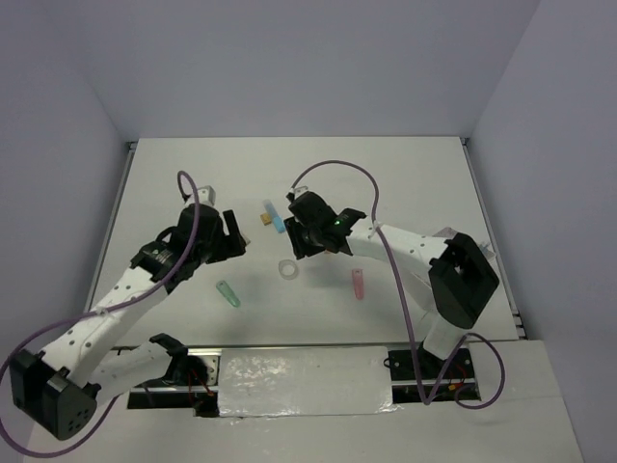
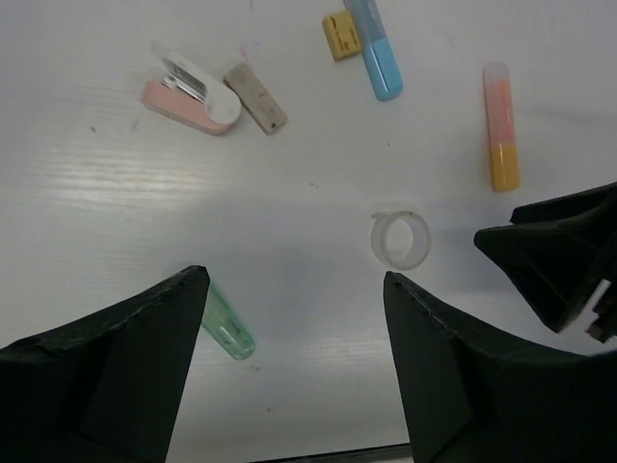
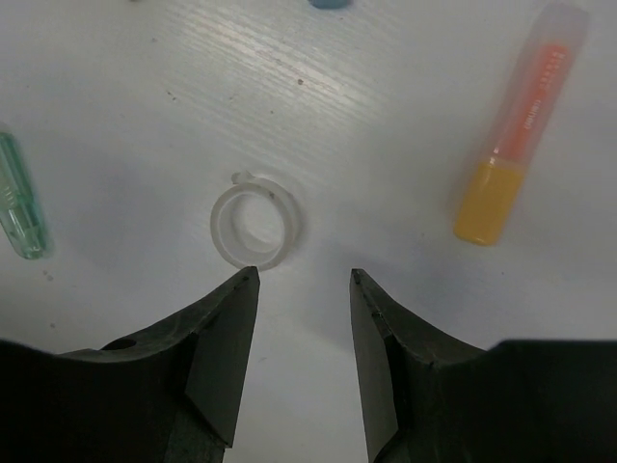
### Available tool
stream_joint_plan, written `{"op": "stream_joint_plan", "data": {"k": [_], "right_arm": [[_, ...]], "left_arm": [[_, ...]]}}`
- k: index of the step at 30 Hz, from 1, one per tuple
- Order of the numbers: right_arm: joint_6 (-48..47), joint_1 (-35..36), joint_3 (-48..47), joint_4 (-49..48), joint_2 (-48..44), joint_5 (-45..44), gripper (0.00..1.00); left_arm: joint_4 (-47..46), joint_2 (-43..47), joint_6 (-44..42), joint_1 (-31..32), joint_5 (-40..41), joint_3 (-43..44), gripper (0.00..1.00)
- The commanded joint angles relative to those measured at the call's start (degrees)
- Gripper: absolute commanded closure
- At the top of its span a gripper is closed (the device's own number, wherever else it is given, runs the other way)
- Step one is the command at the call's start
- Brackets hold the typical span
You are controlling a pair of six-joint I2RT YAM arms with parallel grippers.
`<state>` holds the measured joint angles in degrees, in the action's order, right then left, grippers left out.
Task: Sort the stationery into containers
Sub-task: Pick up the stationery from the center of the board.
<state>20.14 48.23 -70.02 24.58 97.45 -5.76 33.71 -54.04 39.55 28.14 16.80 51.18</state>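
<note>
I see my right hand (image 3: 304,277) spread apart and empty just below the clear tape ring (image 3: 254,227) lying mid-frame on the bench (image 3: 125,96), the orange marker (image 3: 521,135) at upper right, and my left hand (image 2: 294,278) likewise apart.

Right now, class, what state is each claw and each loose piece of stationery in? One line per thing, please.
left claw, open, holding nothing
right claw, open, holding nothing
tape ring, lying flat, not gripped
orange marker, lying on its side, not gripped
green marker, lying on its side, not gripped
blue marker, lying on its side, not gripped
</note>
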Motion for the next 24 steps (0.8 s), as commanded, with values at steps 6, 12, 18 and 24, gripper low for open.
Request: {"op": "stream_joint_plan", "data": {"k": [6, 12, 18, 24], "right_arm": [[-1.4, -4.7, 0.1, 5.1, -13.9, -6.4, 0.48], [-2.3, -5.2, 1.4, 7.3, -18.8, -7.6, 0.47], [-2.7, -5.8, 4.4, 6.6, -21.1, -6.7, 0.46], [-3.4, -6.0, 6.1, 5.6, -21.2, -5.4, 0.45]], "left_arm": [[-12.0, -12.5, 6.1, 2.4, -9.9, -4.9, 0.23], [-15.5, -22.1, 6.1, 5.7, -9.9, -2.4, 0.25], [-16.4, -29.9, 6.0, 8.2, -8.6, 0.2, 0.33], [-18.2, -35.3, 6.4, 10.3, -8.4, 1.8, 0.33]]}}
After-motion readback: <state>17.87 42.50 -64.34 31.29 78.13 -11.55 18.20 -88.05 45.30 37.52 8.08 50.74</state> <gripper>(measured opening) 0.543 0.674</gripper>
